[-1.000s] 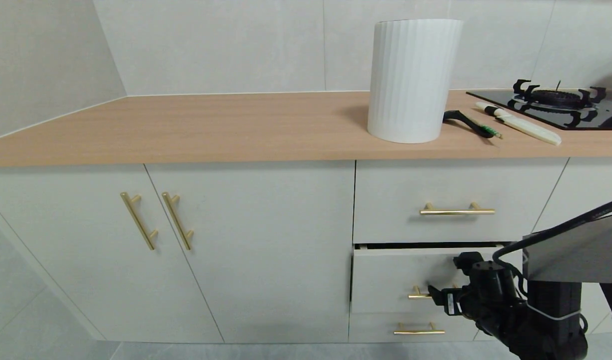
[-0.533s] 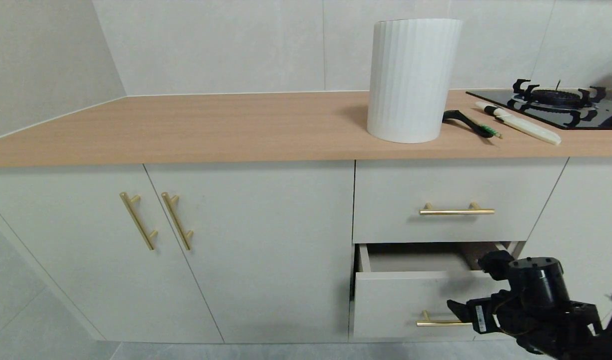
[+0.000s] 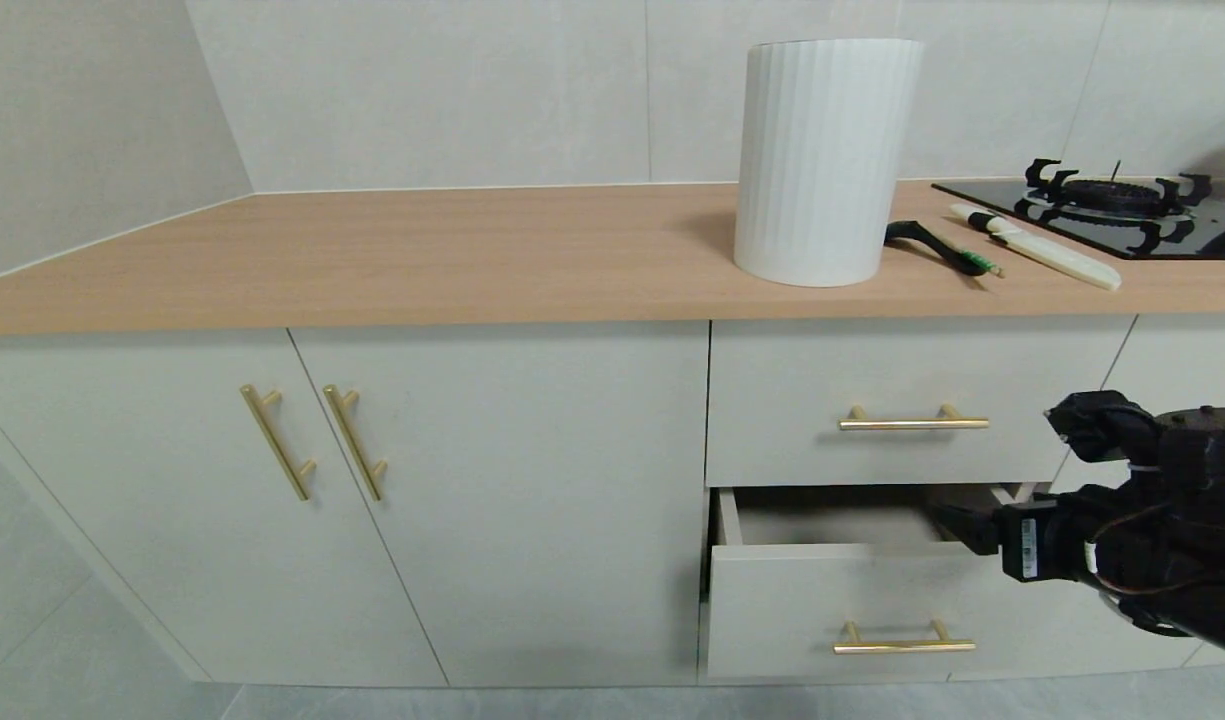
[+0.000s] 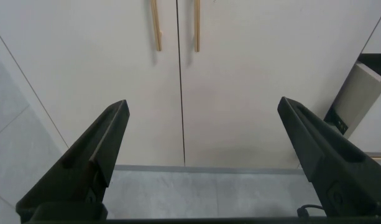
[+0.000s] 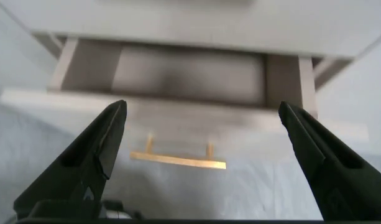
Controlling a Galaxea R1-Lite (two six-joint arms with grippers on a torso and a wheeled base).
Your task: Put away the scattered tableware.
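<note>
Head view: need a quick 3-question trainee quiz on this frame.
1. True or false: the middle drawer is open.
2. Which lies closest to the canister on the counter? A) fork B) black utensil C) plate
3. Fill in: the right tool is ___ and holds nothing.
Key: 1 true; 2 B; 3 open.

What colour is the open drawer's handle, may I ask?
Gold; the handle shows best in the head view.
</note>
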